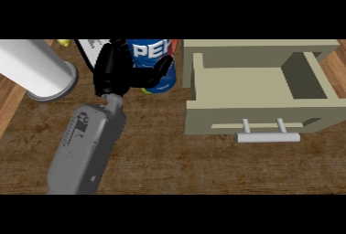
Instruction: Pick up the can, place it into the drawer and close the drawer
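While upright, can [154, 61] (blue) in left robot hand [118, 68], open drawer [260, 116] beside

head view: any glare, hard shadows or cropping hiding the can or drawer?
Head view: no glare; lighting flat. The black left hand curls round the blue cylindrical can, hiding its left side, logo cut at the top edge. The open beige drawer has shaded inner walls; its grey bar handle shows clearly.

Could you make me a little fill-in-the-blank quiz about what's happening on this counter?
1. The hand is curled round a ____ can.
2. The drawer stands ____, with nothing in it.
3. The drawer lies to the ____ of the can.
4. The white cylinder lies on the view's ____ side.

Missing words: blue; open; right; left
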